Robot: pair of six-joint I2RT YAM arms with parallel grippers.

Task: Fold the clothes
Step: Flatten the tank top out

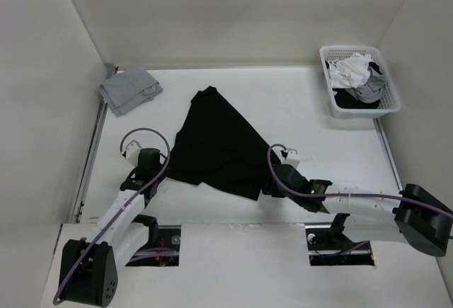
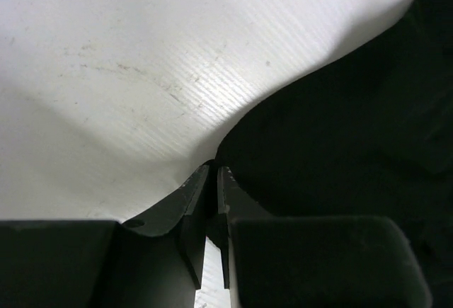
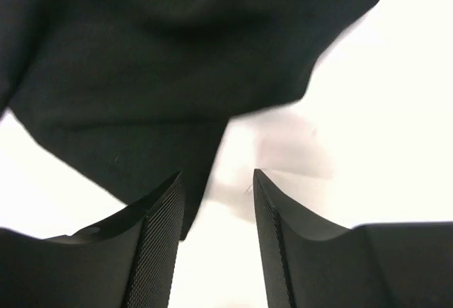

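The clothes, a black shirt [image 1: 219, 141], lie crumpled in a rough triangle on the white table [image 1: 318, 131]. At the shirt's near left corner my left gripper [image 1: 165, 170] has its jaws pressed almost together. In the left wrist view the gripper [image 2: 214, 168] is at the fabric's edge [image 2: 340, 131]. By the near right corner, my right gripper [image 1: 267, 189] is open. In the right wrist view a point of cloth [image 3: 156, 74] hangs down beside the left finger [image 3: 159, 230] of that gripper [image 3: 216, 175]. Nothing is gripped between the fingers.
A folded light grey garment [image 1: 131, 88] rests at the back left corner. A white basket [image 1: 386, 85] with white and grey cloth pieces stands at the back right. Walls enclose the table on three sides.
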